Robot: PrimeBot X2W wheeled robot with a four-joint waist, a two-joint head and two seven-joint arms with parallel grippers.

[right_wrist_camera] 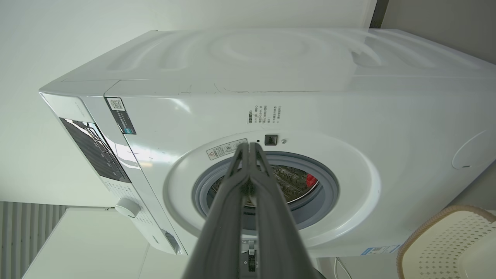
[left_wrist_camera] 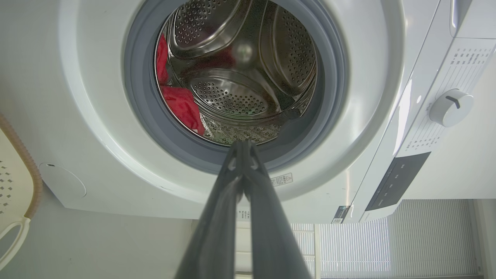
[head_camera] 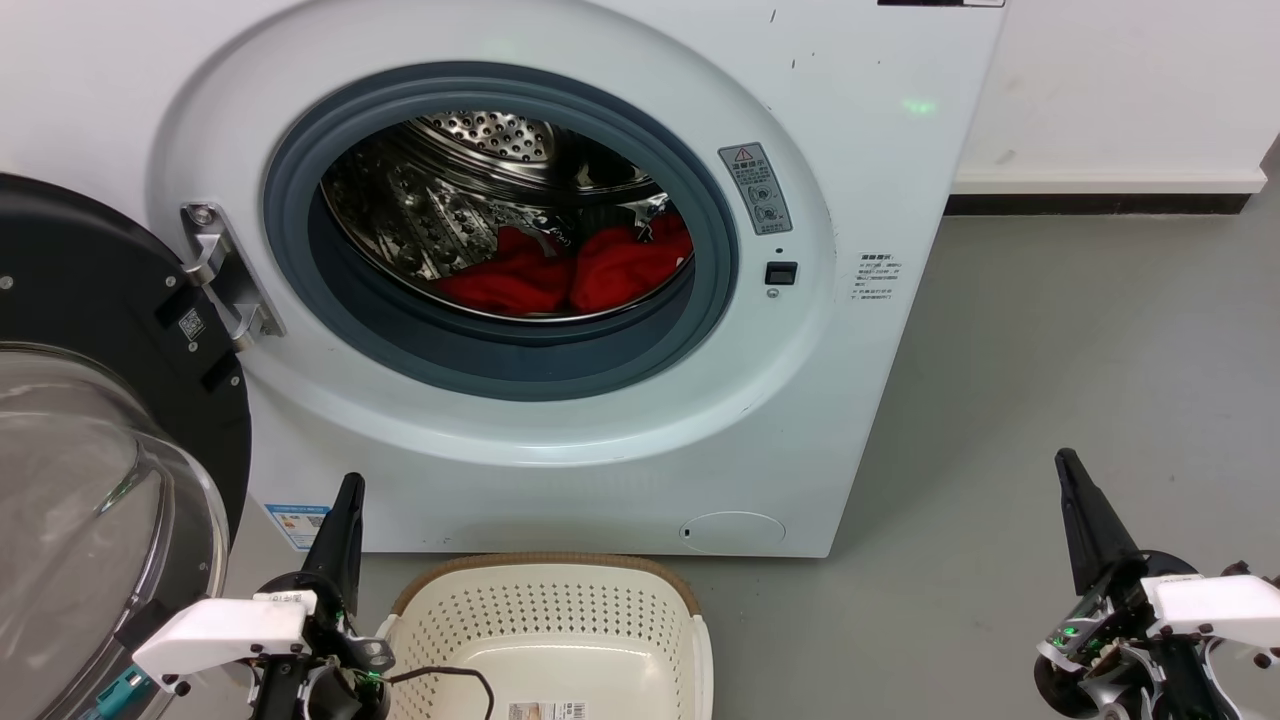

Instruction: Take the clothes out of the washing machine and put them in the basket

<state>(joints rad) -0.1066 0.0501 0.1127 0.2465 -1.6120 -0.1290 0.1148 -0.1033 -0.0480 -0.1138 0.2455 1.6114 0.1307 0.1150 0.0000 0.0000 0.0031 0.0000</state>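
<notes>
While left claw [head_camera: 352, 484] and right claw [head_camera: 1064, 460] sit pinched empty, clothes [head_camera: 565, 275] stretch sideways inside the washing machine [head_camera: 860, 150].

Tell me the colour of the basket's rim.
Brown, woven-look; the basket rim shows best in the head view.

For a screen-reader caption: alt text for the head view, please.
Red clothes lie inside the open washing machine; the basket, no clothes in it, sits on the floor in front. The left gripper and right gripper hang low at either side, jaws shut.

The clothes [head_camera: 560, 275] lie in the washing machine [head_camera: 600, 450], the basket [head_camera: 545, 562] on the floor [head_camera: 1050, 380] before it.
</notes>
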